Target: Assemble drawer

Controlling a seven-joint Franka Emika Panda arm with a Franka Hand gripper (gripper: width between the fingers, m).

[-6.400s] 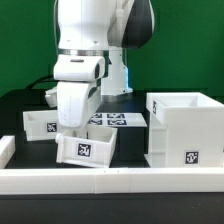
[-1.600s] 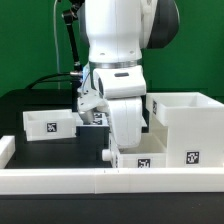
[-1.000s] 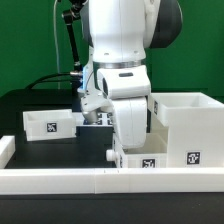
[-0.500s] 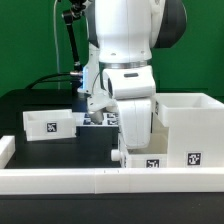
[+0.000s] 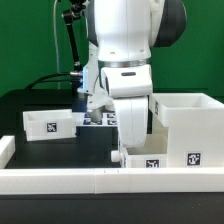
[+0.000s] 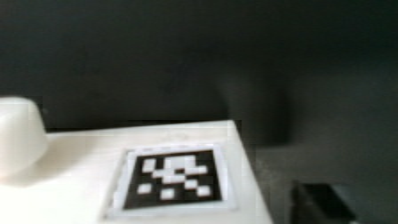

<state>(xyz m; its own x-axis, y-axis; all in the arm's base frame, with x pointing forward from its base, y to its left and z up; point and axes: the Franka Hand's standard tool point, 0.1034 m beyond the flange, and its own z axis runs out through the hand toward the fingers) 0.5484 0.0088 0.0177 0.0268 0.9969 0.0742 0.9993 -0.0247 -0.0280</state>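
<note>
The tall white housing (image 5: 186,126) stands open-topped at the exterior view's right, with a tag low on its front. A small white tray (image 5: 145,161) with a knob (image 5: 112,155) and a front tag sits low beside the housing, up against it. My gripper (image 5: 131,146) is right above this tray and is part open; the hand hides the fingers. The wrist view shows the tray's tagged face (image 6: 175,180), its knob (image 6: 15,136) and one dark finger (image 6: 340,202). A second tray (image 5: 48,124) rests at the left.
The long low white border wall (image 5: 90,181) runs along the front. The marker board (image 5: 100,118) lies flat behind the arm. Black cables hang at the back, against a green backdrop.
Since the oldest frame, my gripper has carried the tray from the left-middle to the exterior view's right, up to the housing. In the last half second almost nothing has moved.
</note>
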